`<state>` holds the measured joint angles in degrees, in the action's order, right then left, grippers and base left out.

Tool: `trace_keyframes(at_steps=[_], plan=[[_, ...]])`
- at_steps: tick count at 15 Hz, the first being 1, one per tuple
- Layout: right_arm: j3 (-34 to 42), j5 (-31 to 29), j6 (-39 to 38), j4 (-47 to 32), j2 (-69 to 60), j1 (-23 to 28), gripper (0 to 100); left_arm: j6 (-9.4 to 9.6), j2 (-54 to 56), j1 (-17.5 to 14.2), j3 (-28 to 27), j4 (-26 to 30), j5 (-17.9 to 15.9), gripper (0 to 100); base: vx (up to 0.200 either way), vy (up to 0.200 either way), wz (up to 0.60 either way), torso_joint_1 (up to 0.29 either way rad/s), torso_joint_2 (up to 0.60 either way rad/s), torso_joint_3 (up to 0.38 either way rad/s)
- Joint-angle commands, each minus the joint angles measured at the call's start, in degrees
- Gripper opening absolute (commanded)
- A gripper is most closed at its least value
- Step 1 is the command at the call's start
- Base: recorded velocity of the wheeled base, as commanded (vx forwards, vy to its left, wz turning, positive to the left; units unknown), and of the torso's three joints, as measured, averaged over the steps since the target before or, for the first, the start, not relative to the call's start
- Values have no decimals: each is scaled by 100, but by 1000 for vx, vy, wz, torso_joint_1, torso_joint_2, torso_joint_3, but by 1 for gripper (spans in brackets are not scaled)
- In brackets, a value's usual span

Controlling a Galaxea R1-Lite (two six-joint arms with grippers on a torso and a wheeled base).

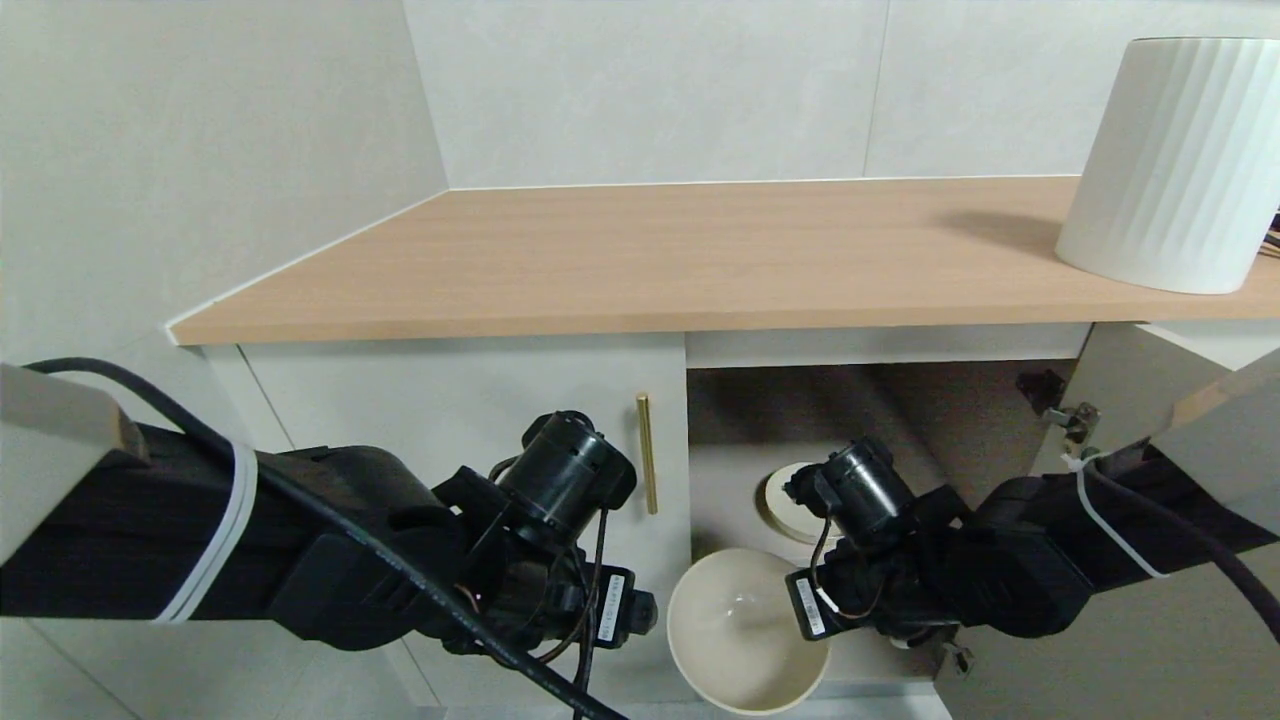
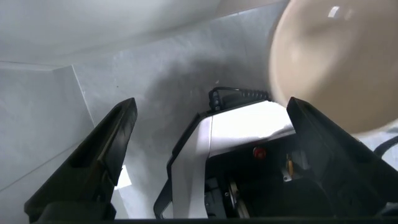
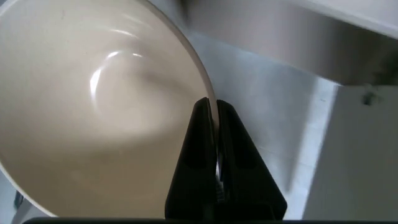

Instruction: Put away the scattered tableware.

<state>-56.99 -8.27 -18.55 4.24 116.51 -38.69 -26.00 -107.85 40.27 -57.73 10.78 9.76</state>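
Since the cream bowl [image 3: 93, 106] is pinched at its rim by the right gripper [image 3: 216, 155], w/ one finger inside the wall, one outside and the jaws nearly closed on it, the next move turns on where the open cupboard bay [image 1: 900, 400] sits vs. the bowl. In the head view the bay is at 12 o'clock from the bowl, and the bowl hangs just in front of and below the bay's shelf edge, mouth facing up. The grip is on the bowl's 3 o'clock side, so the bowl lies at 9 o'clock from the claw. It's round, so there's no long axis to line up. My read is that only rim height vs. the shelf matters.

A round white piece [image 1: 780, 500] sits on the shelf at approx 12–1 o'clock from the bowl. It's prob. a plate or lid, can't say which. I'd judge the bowl goes beside or onto it.

The left gripper [image 2: 211, 118] is spread wide w/ nothing in it. It is at 9 o'clock from the bowl, in front of the closed door [image 1: 450, 400] below the brass handle [image 1: 646, 452]. The right arm is the one placed for the job.
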Motion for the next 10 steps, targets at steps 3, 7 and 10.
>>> trace_keyframes(at_steps=[3,7,10], plan=[[-93,-325,-8,-2,65,521,0,-1,54,-1,-1,3,69,100,0,0,0,0,0,0],[-576,-325,-535,33,434,1039,0,-1,80,-1,8,3,105,100,0,0,0,0,0,0],[-954,-307,-1115,42,557,1189,0,-1,106,-1,8,3,113,100,0,0,0,0,0,0]])
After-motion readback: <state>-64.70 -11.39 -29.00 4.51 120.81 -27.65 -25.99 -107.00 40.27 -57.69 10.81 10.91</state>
